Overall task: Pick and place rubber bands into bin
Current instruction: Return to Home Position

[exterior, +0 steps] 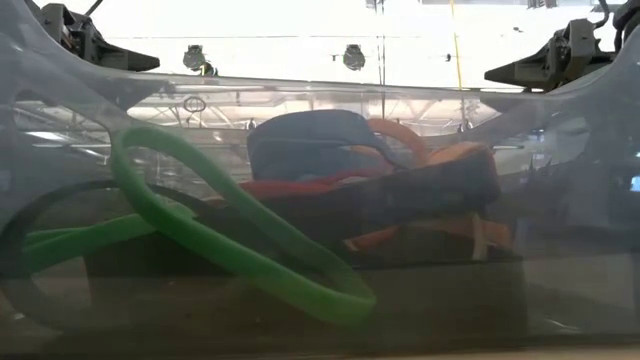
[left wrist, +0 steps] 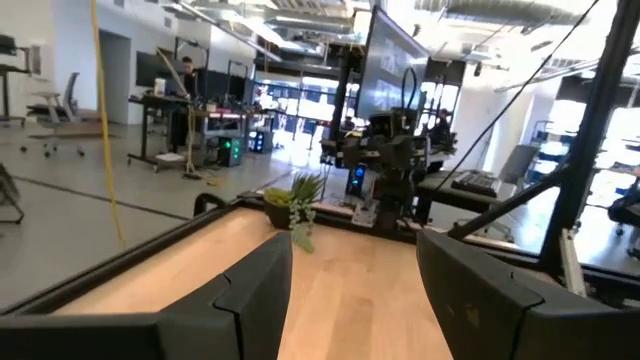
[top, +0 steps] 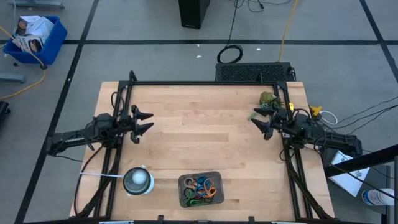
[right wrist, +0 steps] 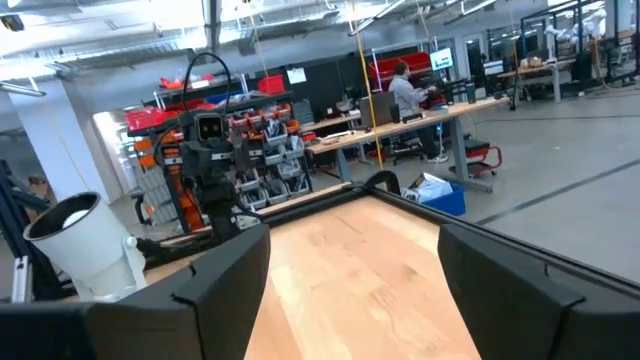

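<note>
The dark grey bin sits near the table's near edge, middle. Several rubber bands in green, orange, blue and red lie piled inside it; the low view shows them close up, a green loop in front and orange, red and blue ones behind. My left gripper is open and empty at the table's left side, held above the wood. My right gripper is open and empty at the table's right side. Both point toward the table's middle.
A round white object stands left of the bin near the near edge. A small green plant sits at the far right corner by the right arm. Bare wood lies between the two grippers.
</note>
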Robot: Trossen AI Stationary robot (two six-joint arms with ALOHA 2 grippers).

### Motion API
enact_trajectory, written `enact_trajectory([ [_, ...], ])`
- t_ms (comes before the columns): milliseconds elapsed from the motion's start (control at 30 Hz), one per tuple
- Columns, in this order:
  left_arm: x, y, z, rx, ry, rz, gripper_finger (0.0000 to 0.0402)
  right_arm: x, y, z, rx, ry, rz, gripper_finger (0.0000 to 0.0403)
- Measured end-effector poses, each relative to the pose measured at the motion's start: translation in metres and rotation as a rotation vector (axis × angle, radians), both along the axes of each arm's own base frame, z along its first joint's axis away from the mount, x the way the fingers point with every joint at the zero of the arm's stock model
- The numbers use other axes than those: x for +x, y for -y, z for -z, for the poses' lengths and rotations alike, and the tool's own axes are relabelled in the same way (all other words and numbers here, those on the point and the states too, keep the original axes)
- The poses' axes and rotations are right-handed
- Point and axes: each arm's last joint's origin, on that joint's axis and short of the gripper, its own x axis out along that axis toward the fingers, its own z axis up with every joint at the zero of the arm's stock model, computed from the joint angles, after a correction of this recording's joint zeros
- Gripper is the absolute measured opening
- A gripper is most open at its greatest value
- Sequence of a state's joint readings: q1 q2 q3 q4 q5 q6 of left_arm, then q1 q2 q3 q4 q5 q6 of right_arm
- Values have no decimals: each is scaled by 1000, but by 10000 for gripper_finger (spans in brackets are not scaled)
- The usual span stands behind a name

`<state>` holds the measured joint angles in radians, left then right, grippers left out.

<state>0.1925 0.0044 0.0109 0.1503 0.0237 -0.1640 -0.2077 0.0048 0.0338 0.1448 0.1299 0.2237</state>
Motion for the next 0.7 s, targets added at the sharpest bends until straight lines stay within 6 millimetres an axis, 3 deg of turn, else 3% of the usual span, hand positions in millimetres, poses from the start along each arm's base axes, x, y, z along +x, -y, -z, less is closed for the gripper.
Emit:
enact_trajectory([
  [700, 1, -2, 7, -14, -73, -78, 223, 1, 0, 9, -37, -113, 4, 286],
])
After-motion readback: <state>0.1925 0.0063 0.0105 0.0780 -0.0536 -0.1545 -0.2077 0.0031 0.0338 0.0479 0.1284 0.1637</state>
